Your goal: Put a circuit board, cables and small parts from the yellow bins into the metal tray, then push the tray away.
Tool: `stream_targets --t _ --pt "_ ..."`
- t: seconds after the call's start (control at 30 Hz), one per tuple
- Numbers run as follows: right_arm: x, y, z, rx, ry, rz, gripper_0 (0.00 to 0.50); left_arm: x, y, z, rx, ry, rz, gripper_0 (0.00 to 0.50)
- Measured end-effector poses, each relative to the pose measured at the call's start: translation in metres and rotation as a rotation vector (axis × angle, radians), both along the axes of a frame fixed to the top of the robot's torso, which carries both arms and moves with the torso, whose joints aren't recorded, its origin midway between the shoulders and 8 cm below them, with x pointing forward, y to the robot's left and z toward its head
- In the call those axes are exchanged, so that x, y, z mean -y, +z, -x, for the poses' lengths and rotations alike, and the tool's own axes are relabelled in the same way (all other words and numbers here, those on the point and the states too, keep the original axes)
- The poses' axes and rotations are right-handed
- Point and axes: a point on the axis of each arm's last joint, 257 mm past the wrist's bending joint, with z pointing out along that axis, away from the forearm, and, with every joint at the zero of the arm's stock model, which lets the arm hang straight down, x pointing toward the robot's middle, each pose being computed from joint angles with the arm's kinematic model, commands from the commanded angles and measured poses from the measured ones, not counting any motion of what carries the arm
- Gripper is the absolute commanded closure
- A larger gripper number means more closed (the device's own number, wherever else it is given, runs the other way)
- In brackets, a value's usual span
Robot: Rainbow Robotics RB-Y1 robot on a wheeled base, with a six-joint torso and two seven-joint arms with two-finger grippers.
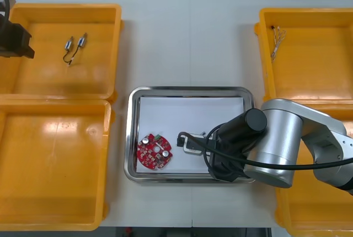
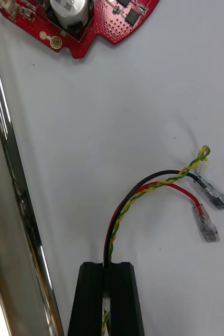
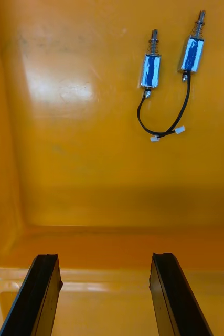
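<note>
Front view: where is the right end effector [image 1: 185, 140]?
— Low inside the metal tray [image 1: 187, 90], which sits on the desk [image 1: 187, 27] between the yellow bins [image 1: 60, 11]; a round red circuit board [image 1: 155, 150] lies on the tray's white liner [image 1: 193, 113], just beside the end effector on the robot's left.
Is it holding anything?
— Yes; in the right wrist view its black fingers [image 2: 91, 299] are clenched on a cable [image 2: 148, 189] of black, red and twisted yellow-green strands; the free ends fan out over the white liner, apart from the board.
And the left end effector [image 1: 22, 47]?
— It hangs over the far left bin; in the left wrist view its fingers [image 3: 41, 294] stand wide apart, released, grasping nothing; two small metal parts [image 3: 172, 60] with thin black wires lie on the bin floor beyond them.
</note>
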Motion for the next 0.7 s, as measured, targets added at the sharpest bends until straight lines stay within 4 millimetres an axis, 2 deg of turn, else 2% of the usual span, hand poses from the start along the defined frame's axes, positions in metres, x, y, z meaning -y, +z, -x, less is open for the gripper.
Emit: stream_targets --t 0.07,0.1,0.37,0.7 --pt "0.000 0.000 0.000 0.000 0.000 0.000 0.059 -0.001 -0.004 -0.004 -0.002 -0.003 -0.001 0.000" --pt "0.000 0.000 0.000 0.000 0.000 -0.001 0.000 -0.002 -0.006 -0.006 -0.002 0.002 0.000 0.000" --pt "-0.002 0.001 -0.001 0.007 0.002 -0.005 0.000 0.005 -0.015 -0.032 0.031 0.027 0.013 0.000" --pt "-0.004 0.003 -0.004 0.018 0.001 -0.014 0.000 0.013 -0.028 -0.051 0.062 0.042 0.021 0.000"
